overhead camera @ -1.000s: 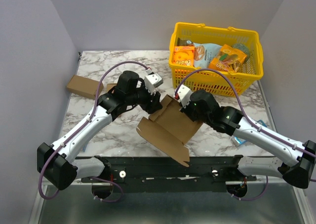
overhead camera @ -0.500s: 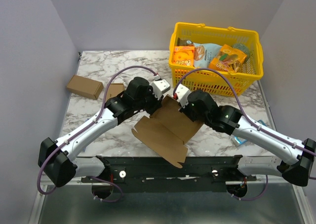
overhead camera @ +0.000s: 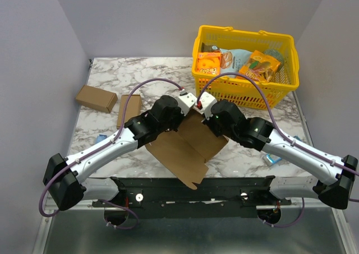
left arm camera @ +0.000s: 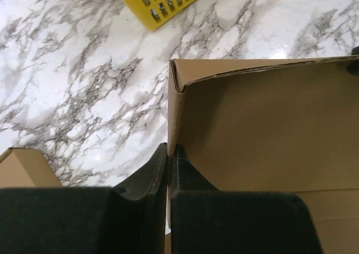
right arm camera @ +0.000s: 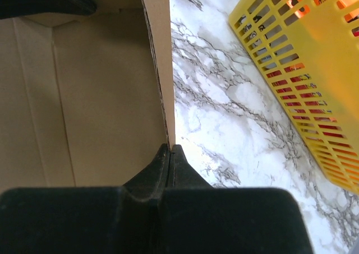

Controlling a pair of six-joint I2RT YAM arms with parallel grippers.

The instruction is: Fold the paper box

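Note:
The paper box (overhead camera: 188,144) is plain brown cardboard, half unfolded, held up between the two arms above the table's front middle with creased panels and a flap reaching toward the near edge. My left gripper (left arm camera: 169,148) is shut on the box's left wall (left arm camera: 175,114), the thin edge pinched between its fingers. My right gripper (right arm camera: 170,148) is shut on the box's right wall (right arm camera: 160,69), gripping its edge. In the top view both wrists (overhead camera: 190,104) meet over the box's far end, hiding that end.
A yellow plastic basket (overhead camera: 245,86) with packaged goods stands at the back right, close to the right arm. Two small brown cardboard boxes (overhead camera: 96,98) lie at the left, one (overhead camera: 129,109) near the left arm. Small blue items (overhead camera: 270,159) lie by each arm.
My left gripper has moved right to the box's left wall and shut on it. The box has shifted and its near flap has swung toward the left. The right gripper has kept its grip.

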